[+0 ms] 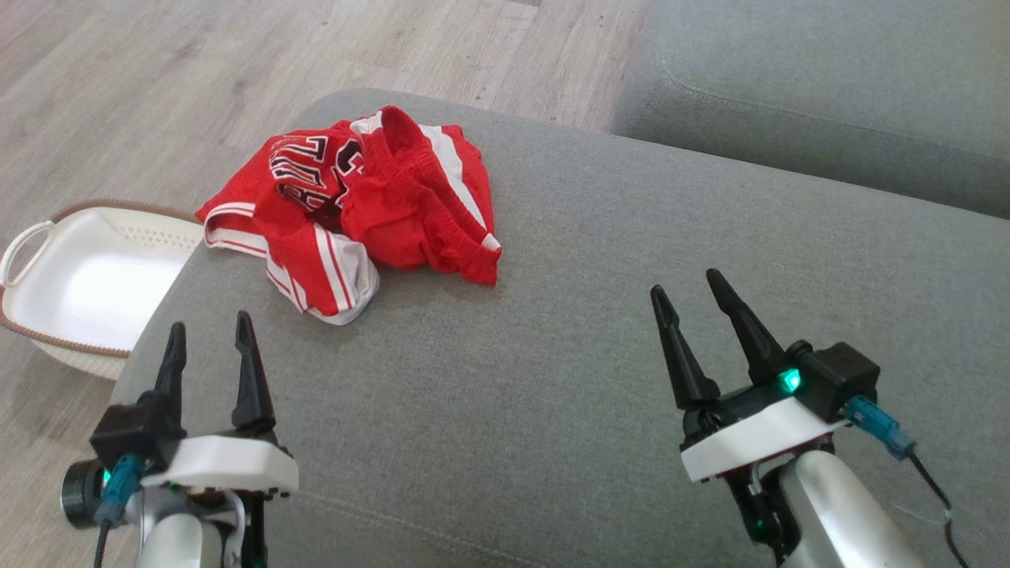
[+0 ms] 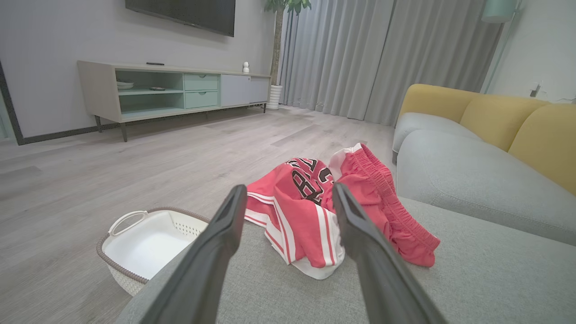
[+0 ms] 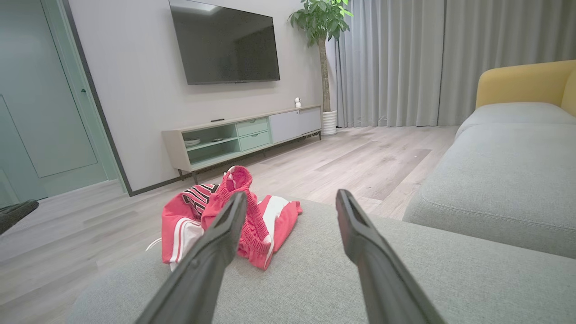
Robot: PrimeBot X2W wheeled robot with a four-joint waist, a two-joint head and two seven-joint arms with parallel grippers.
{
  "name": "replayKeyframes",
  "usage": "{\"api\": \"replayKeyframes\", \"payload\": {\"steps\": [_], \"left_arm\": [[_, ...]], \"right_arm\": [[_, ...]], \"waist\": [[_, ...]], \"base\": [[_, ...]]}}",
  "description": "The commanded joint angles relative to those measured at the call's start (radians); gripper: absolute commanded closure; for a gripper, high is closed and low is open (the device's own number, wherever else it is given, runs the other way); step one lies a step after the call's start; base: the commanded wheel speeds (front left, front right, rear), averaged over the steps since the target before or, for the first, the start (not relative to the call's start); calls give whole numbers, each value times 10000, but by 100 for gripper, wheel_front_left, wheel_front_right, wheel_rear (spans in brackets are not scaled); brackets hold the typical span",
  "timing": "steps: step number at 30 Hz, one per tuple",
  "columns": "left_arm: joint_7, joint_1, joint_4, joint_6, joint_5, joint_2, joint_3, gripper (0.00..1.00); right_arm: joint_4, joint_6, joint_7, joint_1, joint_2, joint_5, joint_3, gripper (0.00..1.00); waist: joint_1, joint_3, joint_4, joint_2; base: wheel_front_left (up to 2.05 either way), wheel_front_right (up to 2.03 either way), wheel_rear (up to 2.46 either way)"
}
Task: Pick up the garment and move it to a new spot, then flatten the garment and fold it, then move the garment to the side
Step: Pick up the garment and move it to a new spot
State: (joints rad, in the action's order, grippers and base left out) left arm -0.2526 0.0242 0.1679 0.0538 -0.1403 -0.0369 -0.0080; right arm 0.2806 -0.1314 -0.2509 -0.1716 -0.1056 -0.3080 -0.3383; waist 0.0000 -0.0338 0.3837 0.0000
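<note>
We had our left hand [image 1: 209,319] and right hand [image 1: 685,282] released, empty, aimed forward; ahead of the left lay the garment [image 1: 355,205], lettering half-buried.

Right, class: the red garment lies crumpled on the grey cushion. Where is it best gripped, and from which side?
Probably the ribbed waistband of the red garment, taken from above by the nearer left gripper, open now. That band stands up as a ridge off the cushion, so the jaws could straddle it.
</note>
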Motion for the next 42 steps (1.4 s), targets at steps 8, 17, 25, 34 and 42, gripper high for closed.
{"api": "replayKeyframes", "payload": {"steps": [8, 17, 25, 34, 42], "left_arm": [[-92, 517, -90, -146, -402, -134, 255, 0], [1950, 2619, -126, -955, -1496, -686, 288, 0], [5470, 5532, 1506, -1082, -2551, -1476, 526, 0], [7388, 7750, 4717, -1279, -3416, -2251, 872, 0], [7870, 8362, 6902, -894, -3210, -3083, 889, 0]], "right_arm": [[-468, 7, -109, -238, -83, -89, -297, 0], [-745, 7, -109, -423, -201, -77, -76, 0], [-1033, 7, -109, -816, -280, -54, -90, 0], [-1285, 7, -109, -1582, -408, -208, -460, 0], [-1323, 7, -109, -1913, -342, -347, -615, 0]], "waist": [[0, 178, -158, 0], [0, 672, -478, 0], [0, 1577, -1277, 0], [0, 2751, -2730, 0], [0, 3233, -3884, 0]], "base": [[0, 0, 0], [0, 0, 0], [0, 0, 0], [0, 0, 0], [0, 0, 0]]}}
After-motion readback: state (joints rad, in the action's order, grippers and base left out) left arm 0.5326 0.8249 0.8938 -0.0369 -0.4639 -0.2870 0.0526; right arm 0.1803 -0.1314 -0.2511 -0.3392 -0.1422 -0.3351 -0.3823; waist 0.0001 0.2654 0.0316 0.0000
